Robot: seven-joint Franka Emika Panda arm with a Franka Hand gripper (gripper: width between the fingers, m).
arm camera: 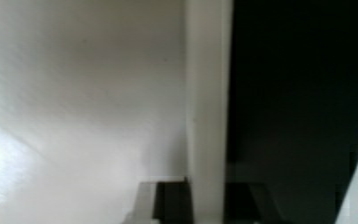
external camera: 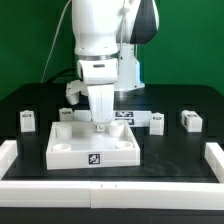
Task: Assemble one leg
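Observation:
A large white square panel [external camera: 112, 148] lies in the middle of the black table. My gripper [external camera: 100, 124] reaches down onto the panel's far wall. In the blurred wrist view the gripper [arm camera: 208, 196] has one dark finger [arm camera: 171, 206] on each side of that white wall [arm camera: 208, 90], pressed against it. The panel floor [arm camera: 69, 110] is on one side and the black table on the other. Small white legs with markers lie loose: two at the exterior view's left [external camera: 28, 121] and two at its right [external camera: 157, 121] [external camera: 190, 120]. None is in the gripper.
A white leg [external camera: 62, 116] stands by the panel's far left corner. The marker board [external camera: 126, 116] lies just behind the panel. A raised white border runs along the table's left [external camera: 10, 152], right [external camera: 214, 156] and front [external camera: 110, 190].

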